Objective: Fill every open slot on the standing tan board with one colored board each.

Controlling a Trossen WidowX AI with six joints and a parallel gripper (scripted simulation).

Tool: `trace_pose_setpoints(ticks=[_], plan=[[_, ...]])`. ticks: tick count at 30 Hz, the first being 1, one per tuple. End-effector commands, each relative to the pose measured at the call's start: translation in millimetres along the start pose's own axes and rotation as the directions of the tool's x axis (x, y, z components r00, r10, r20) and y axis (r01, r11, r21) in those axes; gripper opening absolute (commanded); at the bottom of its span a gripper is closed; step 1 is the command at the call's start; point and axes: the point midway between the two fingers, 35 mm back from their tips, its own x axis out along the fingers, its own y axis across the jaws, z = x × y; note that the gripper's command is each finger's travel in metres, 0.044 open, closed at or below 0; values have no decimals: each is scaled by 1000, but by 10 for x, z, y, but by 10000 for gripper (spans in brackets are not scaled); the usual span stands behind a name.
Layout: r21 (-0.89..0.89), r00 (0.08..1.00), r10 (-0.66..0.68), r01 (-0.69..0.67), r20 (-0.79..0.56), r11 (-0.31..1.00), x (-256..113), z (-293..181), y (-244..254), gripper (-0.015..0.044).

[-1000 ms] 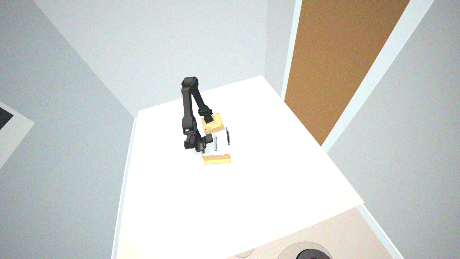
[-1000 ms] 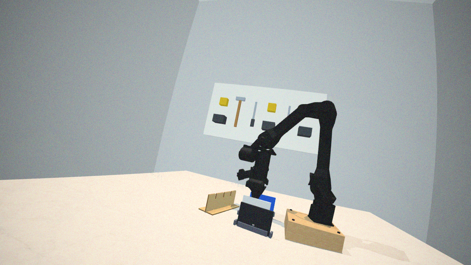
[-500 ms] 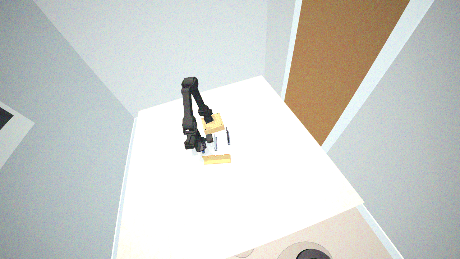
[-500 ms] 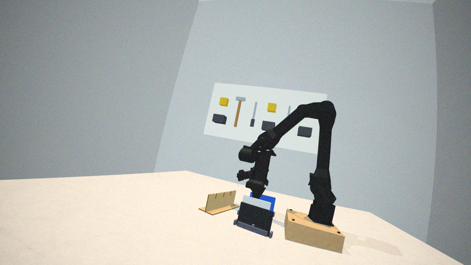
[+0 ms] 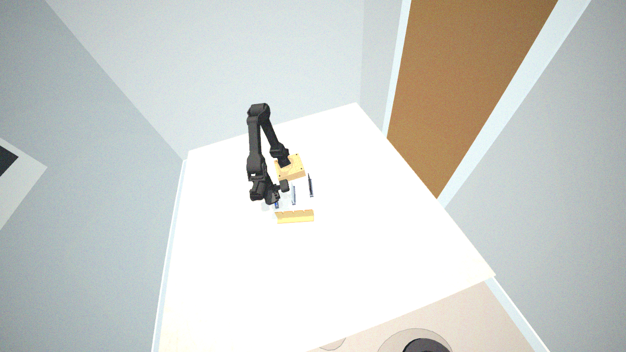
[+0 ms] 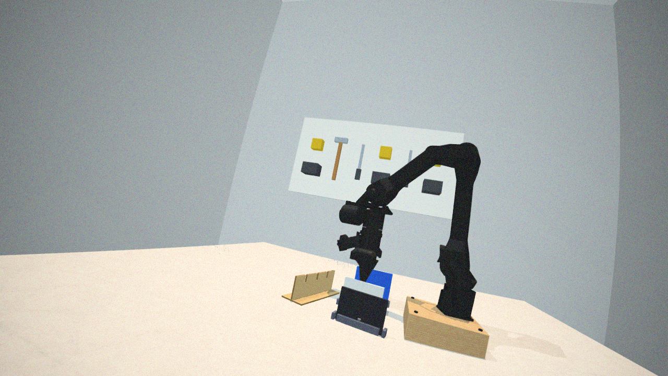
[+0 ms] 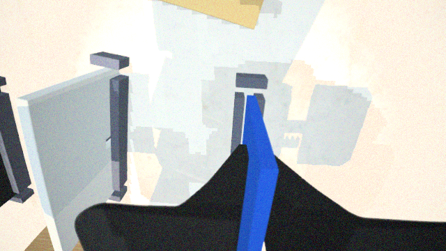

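Fingers [image 6: 365, 279] nearly closed, clamped on thin flat blue board [image 6: 379, 283] [image 7: 259, 181], upright over its dark grey holder [image 7: 251, 80], on the table's [image 5: 350, 245] [image 6: 140, 317] arm-side half. Probably light, stiff, maybe slick; grip top edge, mid-length, faces flat.

Slotted board [image 5: 296, 216] [image 6: 313, 284] [image 7: 223, 10] L of holders [image 6: 358, 323] [image 7: 119, 136], arm base [image 5: 297, 175] [image 6: 443, 334] R, ext. view

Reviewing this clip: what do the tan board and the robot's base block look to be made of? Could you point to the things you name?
Tan board [image 5: 296, 217] [image 6: 314, 285]: possibly matte wood or fiberboard, given its even tan colour; plastic isn't ruled out.
Base block [image 5: 292, 176] [image 6: 443, 332]: probably light wood, unpainted, judging by the fine grain lines along its side.
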Motion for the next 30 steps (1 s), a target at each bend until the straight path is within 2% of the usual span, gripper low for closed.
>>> trace_pose_setpoints(ticks=[1, 30], plan=[[0, 1000, -1, 1, 8, 1000, -88, 9, -2, 0], [0, 1000, -1, 1, 8, 1000, -715, 5, -3, 0]])
